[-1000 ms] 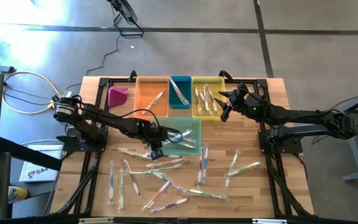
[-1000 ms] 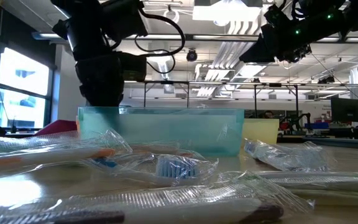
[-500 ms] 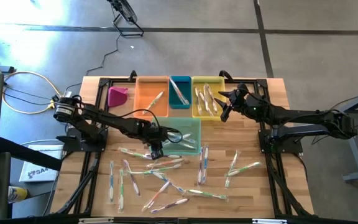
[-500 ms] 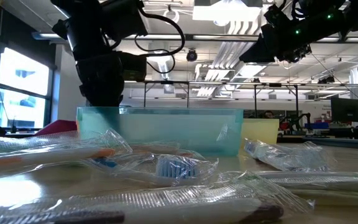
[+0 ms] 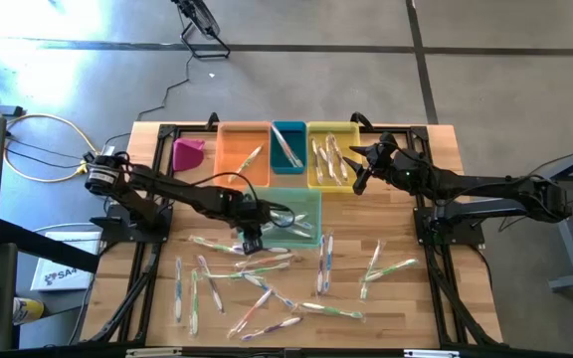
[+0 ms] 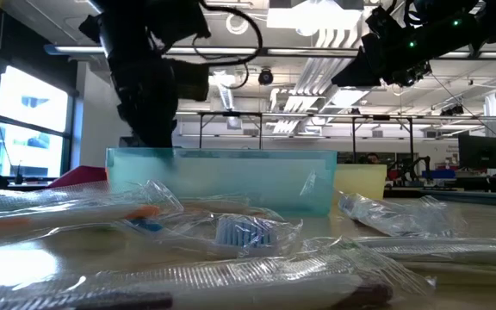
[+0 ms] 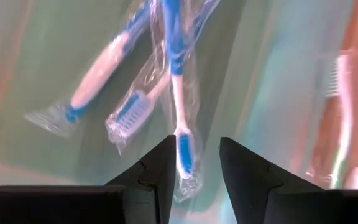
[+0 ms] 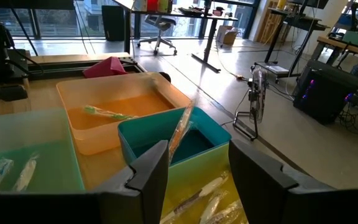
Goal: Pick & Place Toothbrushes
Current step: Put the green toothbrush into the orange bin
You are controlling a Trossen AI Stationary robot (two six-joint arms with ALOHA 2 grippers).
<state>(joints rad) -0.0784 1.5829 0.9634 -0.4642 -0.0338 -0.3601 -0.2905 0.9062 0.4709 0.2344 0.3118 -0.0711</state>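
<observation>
blue toothbrushes lying wrapped in the pale green bin | left gripper hovering just above, fingers parted, empty | step: release looking done | next: fetching from the loose toothbrushes on the table | right gripper waiting over the yellow bin, parted, empty

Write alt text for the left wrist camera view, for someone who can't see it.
The left claw hangs open over a pale green bin, its two dark fingers framing the end of a blue toothbrush lying wrapped inside. More wrapped blue-and-white toothbrushes lie beside it.
</observation>
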